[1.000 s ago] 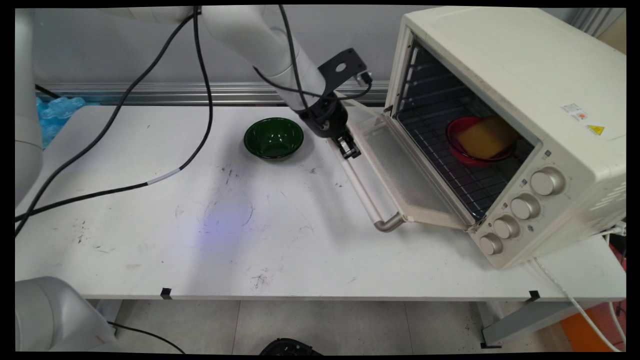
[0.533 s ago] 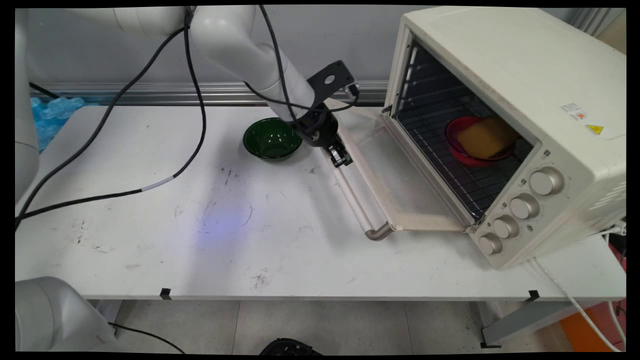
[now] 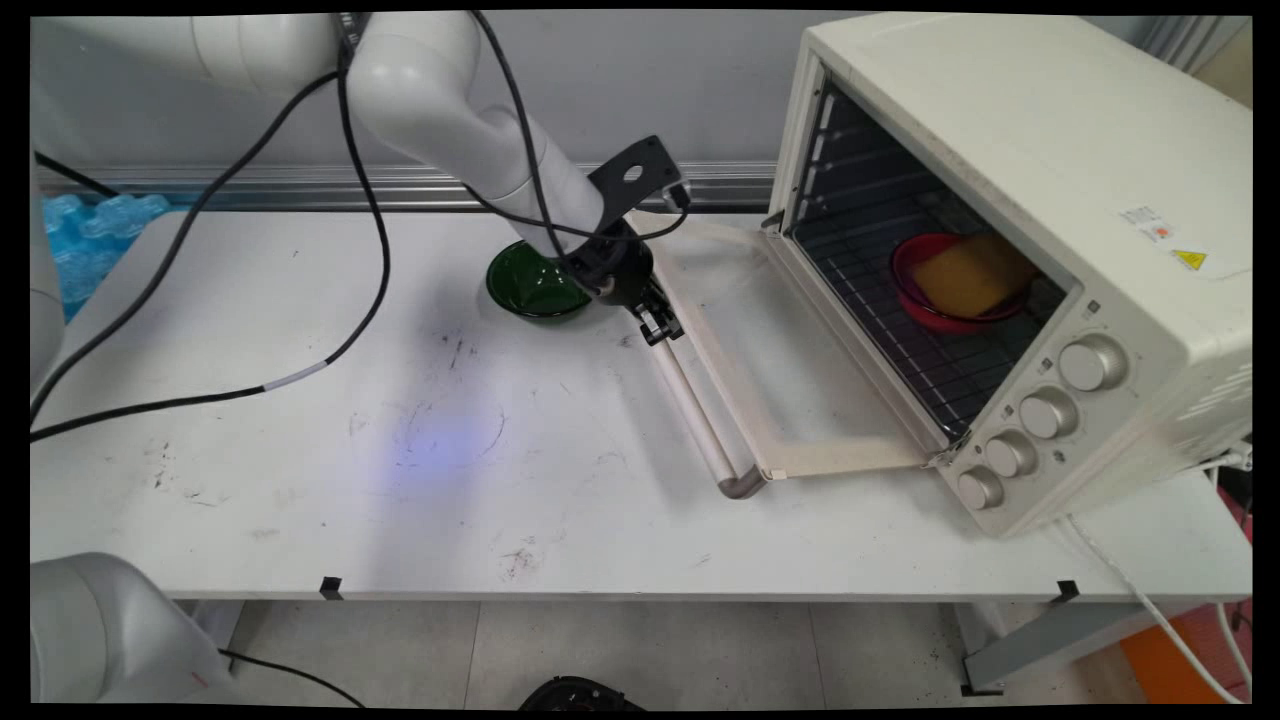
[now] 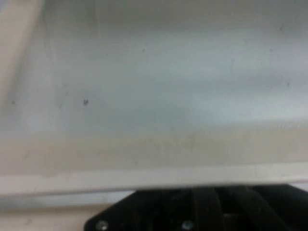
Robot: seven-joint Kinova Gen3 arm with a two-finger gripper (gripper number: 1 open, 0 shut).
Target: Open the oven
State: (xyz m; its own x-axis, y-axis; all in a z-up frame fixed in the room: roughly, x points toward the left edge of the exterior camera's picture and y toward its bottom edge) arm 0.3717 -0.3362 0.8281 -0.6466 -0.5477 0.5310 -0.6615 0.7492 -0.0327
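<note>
My black gripper (image 3: 658, 327) sits at the far end of the oven door handle (image 3: 695, 420), shut around the metal bar. The cream toaster oven (image 3: 1000, 130) stands at the right with its glass door (image 3: 800, 350) folded down almost flat over the table. On the oven rack is a red bowl (image 3: 915, 300) holding a yellow sponge (image 3: 970, 275). A dark green bowl (image 3: 530, 285) rests on the table just left of my wrist, partly covered by it. In the hand view the door's cream frame edge crosses just above my linkage (image 4: 202, 211), and the door glass (image 4: 168, 86) fills the rest.
Black cables (image 3: 370, 250) hang from the arm across the table's left half. Blue plastic packaging (image 3: 85, 225) lies beyond the far left edge. The oven's knobs (image 3: 1045, 415) face the near right, and a white cord (image 3: 1130, 590) trails off the table's right front corner.
My gripper moved left and down with the handle, swinging the oven door from partly lowered to nearly flat. The wrist now covers part of the green bowl.
</note>
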